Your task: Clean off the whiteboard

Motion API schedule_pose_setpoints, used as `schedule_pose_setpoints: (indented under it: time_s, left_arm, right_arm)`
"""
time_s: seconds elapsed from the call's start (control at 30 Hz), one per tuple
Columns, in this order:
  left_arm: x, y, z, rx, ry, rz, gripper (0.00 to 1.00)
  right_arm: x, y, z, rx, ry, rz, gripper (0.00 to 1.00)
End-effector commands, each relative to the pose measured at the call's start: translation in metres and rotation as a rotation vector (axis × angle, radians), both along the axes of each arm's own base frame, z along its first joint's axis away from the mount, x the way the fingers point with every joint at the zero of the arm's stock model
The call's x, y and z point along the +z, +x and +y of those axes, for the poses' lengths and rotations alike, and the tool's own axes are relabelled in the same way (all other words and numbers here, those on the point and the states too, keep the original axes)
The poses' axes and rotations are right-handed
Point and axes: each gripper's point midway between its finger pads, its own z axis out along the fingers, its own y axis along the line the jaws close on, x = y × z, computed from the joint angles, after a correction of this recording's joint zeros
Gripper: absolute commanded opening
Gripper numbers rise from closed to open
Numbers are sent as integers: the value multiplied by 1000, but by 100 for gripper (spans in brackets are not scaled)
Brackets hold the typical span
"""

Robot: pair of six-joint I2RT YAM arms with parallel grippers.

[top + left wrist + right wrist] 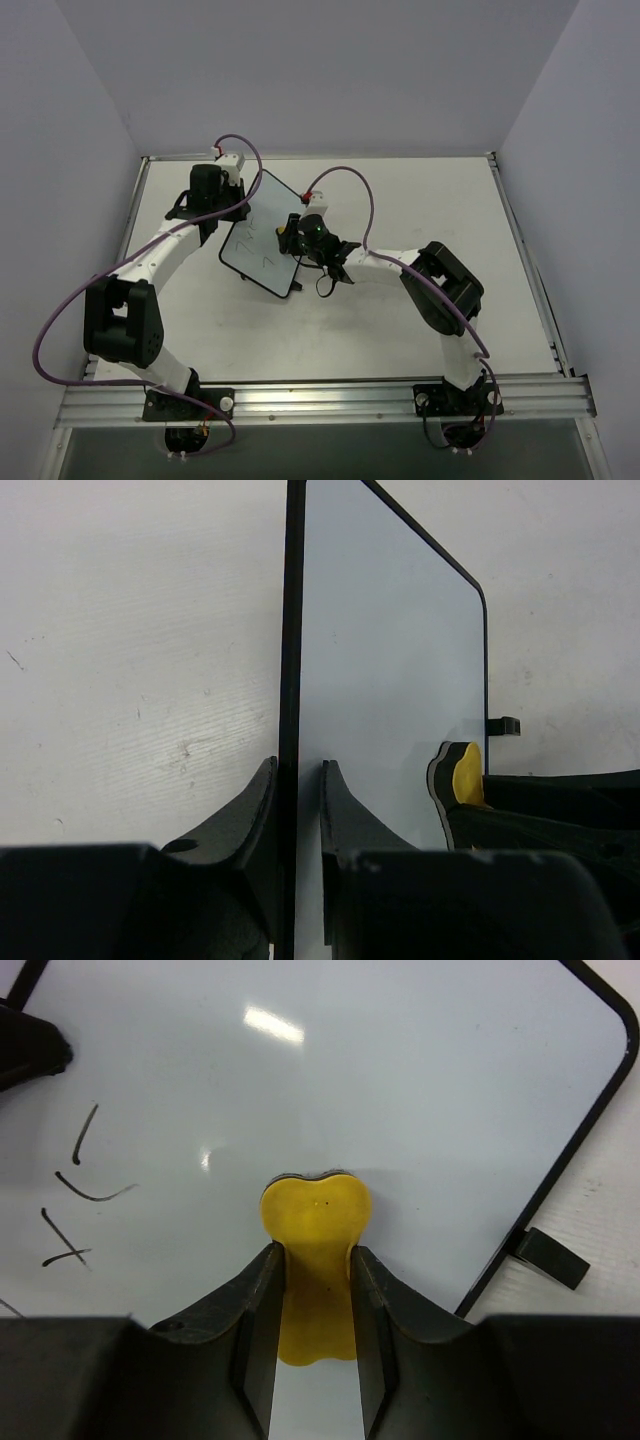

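Observation:
The whiteboard (262,236) lies tilted in the left half of the table, its thin black frame held on its left edge by my left gripper (222,212). In the left wrist view the jaws are shut on the board's edge (291,680). My right gripper (293,236) is shut on the yellow-black eraser (316,1260) and presses it flat on the board's face (400,1090). Dark handwritten strokes (75,1195) stand to the left of the eraser. The eraser also shows in the left wrist view (462,775). A small black foot (548,1257) sticks out at the board's right edge.
The white table (420,200) is bounded by grey walls on three sides and a metal rail (320,400) at the near edge. Purple cables (345,175) loop above both arms.

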Motion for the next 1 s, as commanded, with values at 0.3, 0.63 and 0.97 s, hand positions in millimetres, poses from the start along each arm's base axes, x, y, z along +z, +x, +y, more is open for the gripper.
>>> schedule_pose_setpoints:
  time_s: [0.3, 0.63, 0.97]
  left_arm:
    - [-21, -19, -13, -53, 50, 68, 2]
    - [-20, -19, -12, -47, 51, 67, 2]
    - [-16, -20, -12, -47, 54, 55, 2]
  right_arm:
    - [6, -94, 88, 329, 103, 70, 9]
    - [1, -133, 94, 318, 72, 69, 9]
    - [-48, -117, 38, 166, 24, 112, 9]
